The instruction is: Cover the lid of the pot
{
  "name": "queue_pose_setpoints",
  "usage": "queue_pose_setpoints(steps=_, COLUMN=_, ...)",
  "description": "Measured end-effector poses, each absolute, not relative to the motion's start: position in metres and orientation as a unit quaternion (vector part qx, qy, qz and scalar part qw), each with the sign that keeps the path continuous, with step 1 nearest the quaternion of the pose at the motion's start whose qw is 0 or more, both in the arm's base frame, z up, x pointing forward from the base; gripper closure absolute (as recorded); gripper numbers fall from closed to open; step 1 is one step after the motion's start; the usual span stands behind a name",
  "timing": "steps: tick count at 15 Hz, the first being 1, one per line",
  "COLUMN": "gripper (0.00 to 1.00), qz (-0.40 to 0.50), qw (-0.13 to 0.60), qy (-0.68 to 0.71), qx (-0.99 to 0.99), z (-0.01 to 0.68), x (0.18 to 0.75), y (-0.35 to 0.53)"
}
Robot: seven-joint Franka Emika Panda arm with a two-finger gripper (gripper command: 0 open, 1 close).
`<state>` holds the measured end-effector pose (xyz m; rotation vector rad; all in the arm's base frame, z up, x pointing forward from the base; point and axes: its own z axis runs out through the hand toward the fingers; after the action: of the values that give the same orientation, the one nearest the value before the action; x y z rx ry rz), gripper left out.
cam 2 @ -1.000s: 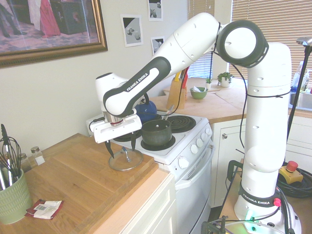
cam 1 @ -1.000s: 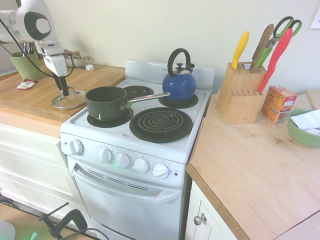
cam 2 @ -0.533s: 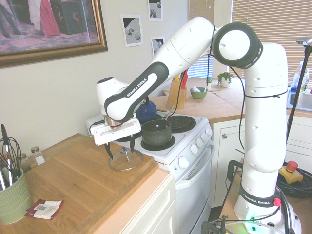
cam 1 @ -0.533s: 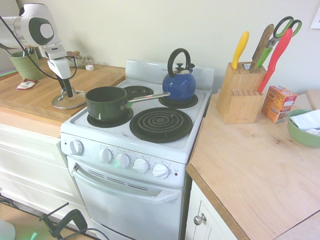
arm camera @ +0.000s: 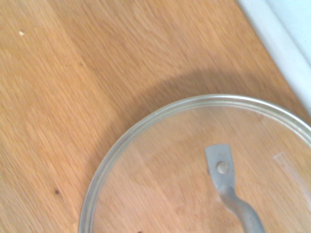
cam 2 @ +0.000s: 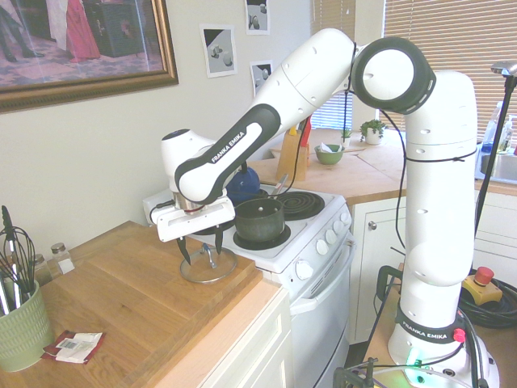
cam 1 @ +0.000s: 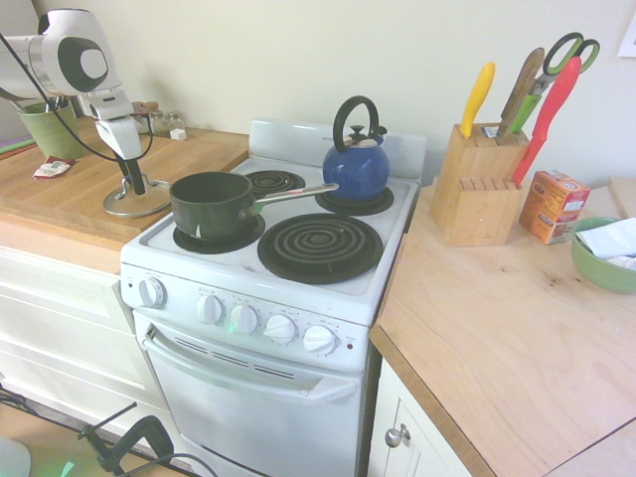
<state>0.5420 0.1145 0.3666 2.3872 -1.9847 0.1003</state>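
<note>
On the wooden table beside the white stove, the round clear glass lid with a silver rim lies flat. Above it, the hand points straight down, its fingers apart on either side of the lid's handle. The dark green saucepan with a long silver handle sits uncovered on the front burner, near the lid.

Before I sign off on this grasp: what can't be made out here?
- Whether the end effector touches the lid's knob: too small in both exterior views.
- The lid's knob top: cut off by the wrist view's bottom edge.
- The pot's inside bottom: hidden by its own wall, first exterior view.
</note>
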Motion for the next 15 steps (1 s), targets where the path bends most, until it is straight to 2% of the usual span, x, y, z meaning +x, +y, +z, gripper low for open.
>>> queue_pose_setpoints(steps=15, gripper=1.00, qz=0.039, qw=0.009, qy=-0.651, qx=0.758, z=0.368, x=0.548, y=0.098)
